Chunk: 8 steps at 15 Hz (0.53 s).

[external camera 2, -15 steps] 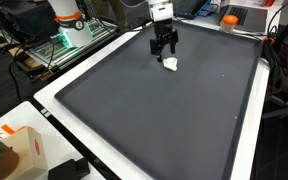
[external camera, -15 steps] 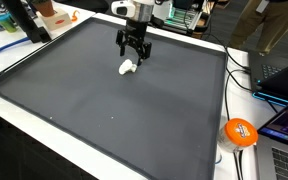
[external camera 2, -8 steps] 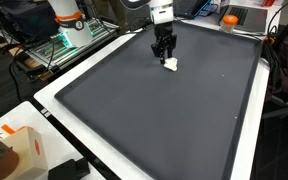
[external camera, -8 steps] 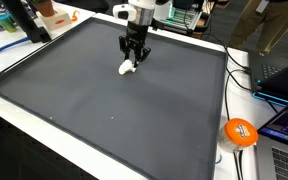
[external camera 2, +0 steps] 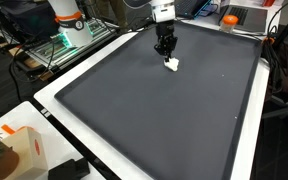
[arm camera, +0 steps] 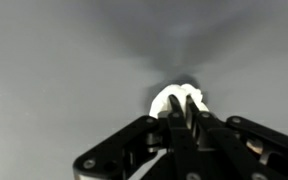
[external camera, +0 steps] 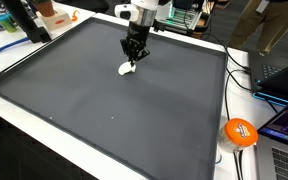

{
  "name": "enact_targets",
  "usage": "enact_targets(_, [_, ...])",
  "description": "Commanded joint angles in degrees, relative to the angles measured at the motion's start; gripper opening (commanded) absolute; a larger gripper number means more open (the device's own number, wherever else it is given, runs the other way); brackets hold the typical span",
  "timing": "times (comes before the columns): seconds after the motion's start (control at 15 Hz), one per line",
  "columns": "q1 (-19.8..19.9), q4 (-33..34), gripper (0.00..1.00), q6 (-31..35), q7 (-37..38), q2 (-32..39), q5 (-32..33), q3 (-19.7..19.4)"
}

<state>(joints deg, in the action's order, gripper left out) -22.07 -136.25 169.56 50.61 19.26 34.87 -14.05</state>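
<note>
In an exterior view, the gripper (external camera: 134, 59) stood low over the dark mat (external camera: 104, 105), fingers clenched on the small white piece (external camera: 129, 68) near the mat's far edge; the pinch seemed to catch only its upper end, so a lift could shed it. In an exterior view, the white piece (external camera 2: 171, 64) touched the mat (external camera 2: 154, 120) beneath the gripper (external camera 2: 166, 53); dragging might snag it. In the wrist view, the white piece (arm camera: 167, 98) bulged past the closed fingertips (arm camera: 196, 108); an off-centre hold risked twisting.

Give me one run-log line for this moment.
gripper: shut on white object | object: down at grey mat | position: toward mat's far edge in both exterior views
</note>
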Motion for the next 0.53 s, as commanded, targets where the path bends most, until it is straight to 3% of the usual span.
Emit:
enact_targets(0.0, [-2.2,0.9,0.01,0.8,2.7,2.3,2.9,-2.9])
enact_targets(0.2, [-1.7,-0.5,0.01,-1.1,0.4,0.2,0.5,-1.4])
enact_targets(0.27, [-0.7,-1.6,0.30,-2.0,-1.1,-1.4,-1.0,0.0])
enact_targets(0.33, [-0.4,-2.2,0.31,-3.2,-1.8,-2.7,-1.6,0.5])
enact_targets(0.47, [0.5,-3.5,0.44,-6.6,-4.2,-4.9,-2.9,1.9])
